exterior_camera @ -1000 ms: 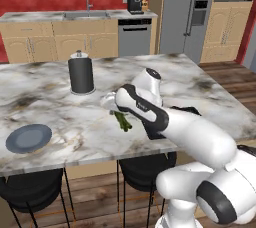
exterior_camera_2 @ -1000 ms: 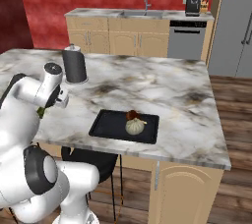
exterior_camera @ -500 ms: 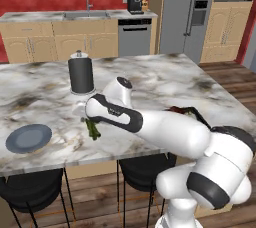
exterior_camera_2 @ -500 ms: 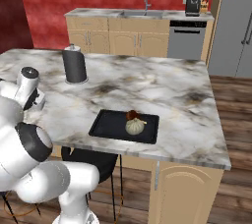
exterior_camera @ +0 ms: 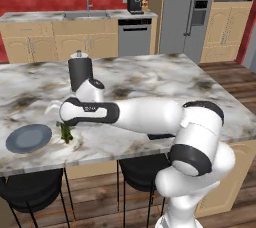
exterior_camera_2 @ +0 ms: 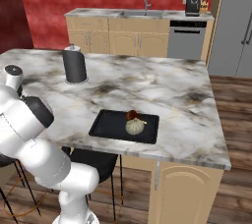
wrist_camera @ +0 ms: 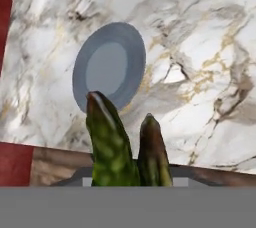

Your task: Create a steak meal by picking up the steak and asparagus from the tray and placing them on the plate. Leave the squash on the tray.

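While gripper stays clamped on asparagus, stalk long axis points ahead of hand toward plate; plate lies just beyond tips, slightly left

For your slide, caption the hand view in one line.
Gripped asparagus nears the empty grey-blue plate on the marble counter.

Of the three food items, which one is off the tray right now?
The asparagus, held in the hand beside the plate; the steak and squash sit on the tray.
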